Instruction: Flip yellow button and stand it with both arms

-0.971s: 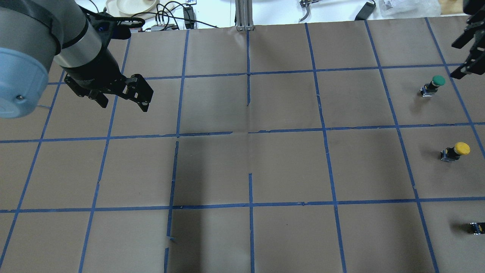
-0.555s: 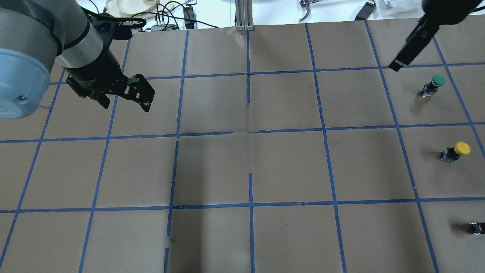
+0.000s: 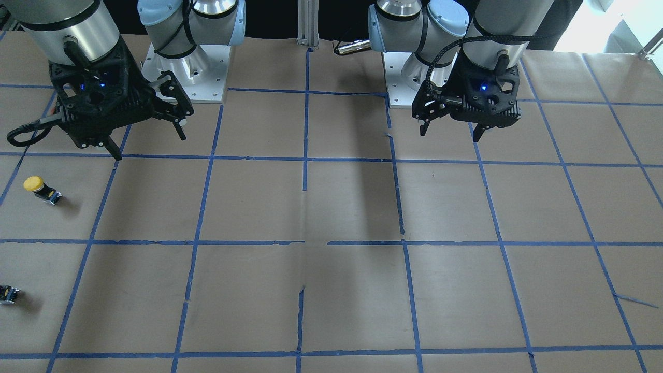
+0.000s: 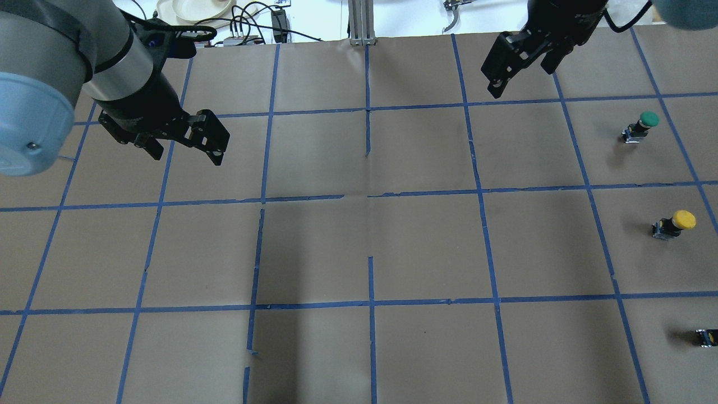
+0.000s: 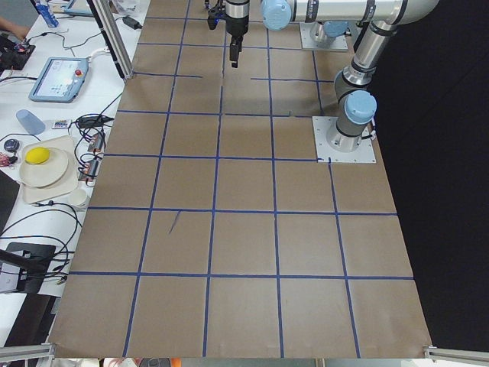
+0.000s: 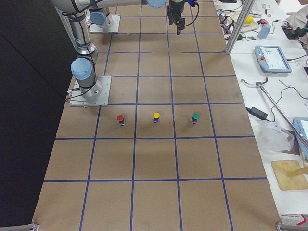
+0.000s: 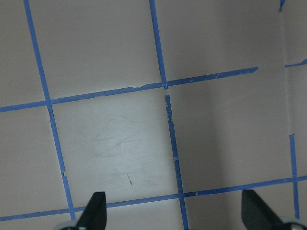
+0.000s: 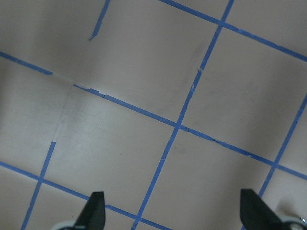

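The yellow button (image 4: 676,223) sits on the brown paper at the right side, its yellow cap above its black-grey body. It also shows in the front view (image 3: 40,188) and in the right side view (image 6: 156,117). My right gripper (image 4: 519,78) hangs open and empty over the far right of the table, well away from the button; in the front view (image 3: 150,146) it is up and right of the button. My left gripper (image 4: 185,151) hangs open and empty over the far left, also seen in the front view (image 3: 449,133). Both wrist views show only paper and tape between open fingers.
A green-capped button (image 4: 642,126) stands beyond the yellow one. A red-capped button (image 6: 121,118) stands on its near side, and only its body (image 4: 707,336) shows at the overhead view's edge. Blue tape lines grid the paper. Cables and clutter lie past the far edge.
My right gripper has swung in from the right edge and moved left along the far side of the table. My left gripper has barely moved. The buttons have not moved.
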